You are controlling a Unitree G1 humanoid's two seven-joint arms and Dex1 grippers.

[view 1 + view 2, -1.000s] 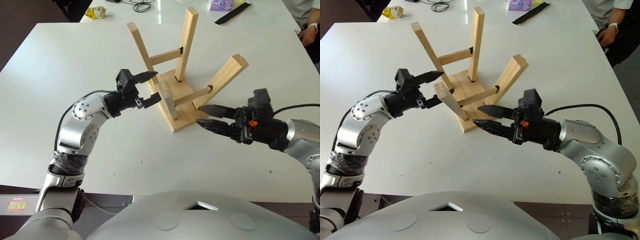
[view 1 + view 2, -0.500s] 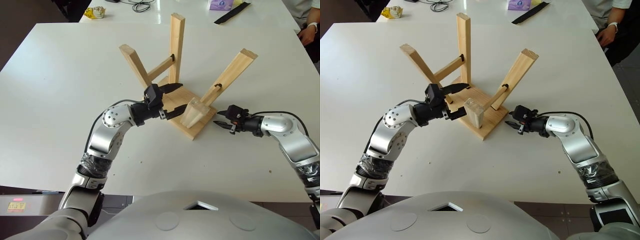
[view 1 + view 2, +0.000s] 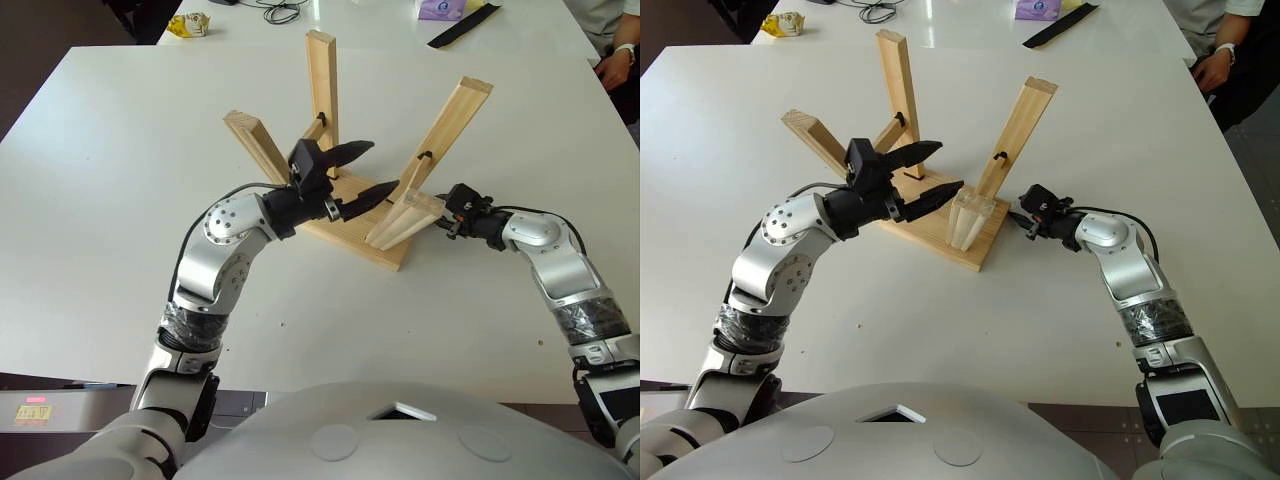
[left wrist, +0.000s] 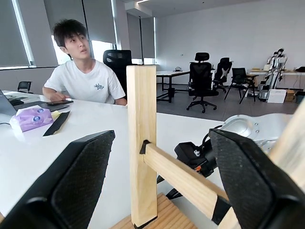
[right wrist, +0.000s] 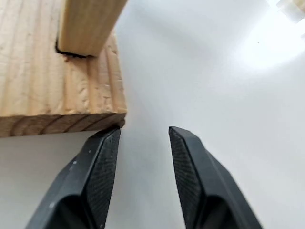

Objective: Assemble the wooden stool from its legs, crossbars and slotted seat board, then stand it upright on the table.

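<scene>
The wooden stool lies upside down on the white table, its slotted seat board [image 3: 345, 238] flat and its legs pointing up. One leg [image 3: 322, 70] stands tallest at the back, another leg [image 3: 455, 120] leans right, and a short-looking leg [image 3: 405, 218] is nearest me. My left gripper [image 3: 385, 165] hovers open over the seat among the legs; in the left wrist view a leg [image 4: 142, 143] and crossbar [image 4: 186, 179] lie beyond its fingers [image 4: 71, 186]. My right gripper [image 5: 143, 131] is open low at the board's right corner [image 5: 52, 81], one fingertip [image 5: 102, 162] touching its edge.
A yellow packet [image 3: 190, 25], cables [image 3: 285, 12], a purple pack [image 3: 440, 10] and a black strip [image 3: 463, 25] lie on the table behind. A person's hand [image 3: 620, 65] rests at the far right edge. Bare table [image 3: 120, 150] spreads left and in front.
The stool has turned on the table, its near leg swinging right. My left gripper followed in over the seat. My right gripper drew in and came to the board's right corner.
</scene>
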